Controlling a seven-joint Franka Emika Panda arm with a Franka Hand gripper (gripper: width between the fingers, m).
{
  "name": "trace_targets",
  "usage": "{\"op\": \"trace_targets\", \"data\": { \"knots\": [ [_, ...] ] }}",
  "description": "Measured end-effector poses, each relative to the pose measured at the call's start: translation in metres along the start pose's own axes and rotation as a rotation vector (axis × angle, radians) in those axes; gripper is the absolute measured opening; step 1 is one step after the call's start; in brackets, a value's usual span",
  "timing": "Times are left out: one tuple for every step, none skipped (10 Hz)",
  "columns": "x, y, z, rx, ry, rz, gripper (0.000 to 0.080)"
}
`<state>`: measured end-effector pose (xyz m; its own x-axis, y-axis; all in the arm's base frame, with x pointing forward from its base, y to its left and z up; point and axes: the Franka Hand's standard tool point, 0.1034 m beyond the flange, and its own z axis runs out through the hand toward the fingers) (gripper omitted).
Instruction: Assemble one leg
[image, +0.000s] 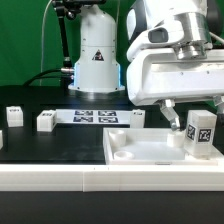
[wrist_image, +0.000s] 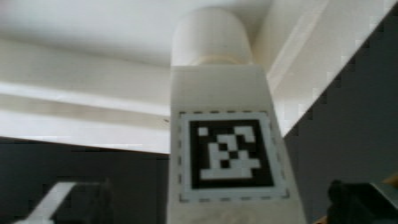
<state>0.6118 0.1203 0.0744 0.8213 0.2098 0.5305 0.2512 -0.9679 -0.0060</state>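
Looking from outside, my gripper (image: 183, 112) hangs over the white top (image: 140, 150), toward the exterior view's right, and the leg (image: 201, 131) stands almost upright just under it. Through my wrist camera, the leg (wrist_image: 228, 140) points straight away from me, with its round end toward the top (wrist_image: 89, 85). My fingers (wrist_image: 54, 206) sit on each side of the leg with dark gaps, so I am not holding it.
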Motion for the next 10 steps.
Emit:
{"op": "trace_targets", "data": {
  "knots": [
    [0.0, 0.0, 0.0, 0.0, 0.0, 0.0, 0.0642],
    [0.0, 0.0, 0.0, 0.0, 0.0, 0.0, 0.0648],
    [0.0, 0.0, 0.0, 0.0, 0.0, 0.0, 0.0648],
    [0.0, 0.0, 0.0, 0.0, 0.001, -0.001, 0.0649],
    [0.004, 0.001, -0.004, 0.0, -0.006, -0.007, 0.0649],
    [0.011, 0.001, -0.012, 0.0, -0.006, -0.01, 0.0649],
    [0.015, 0.001, -0.016, 0.0, -0.008, -0.011, 0.0649],
    [0.015, 0.0, -0.017, 0.006, -0.046, -0.012, 0.0649],
    [0.018, 0.002, -0.017, 0.004, -0.039, -0.011, 0.0649],
    [0.015, 0.002, -0.015, 0.007, -0.068, -0.01, 0.0649]
  ]
}}
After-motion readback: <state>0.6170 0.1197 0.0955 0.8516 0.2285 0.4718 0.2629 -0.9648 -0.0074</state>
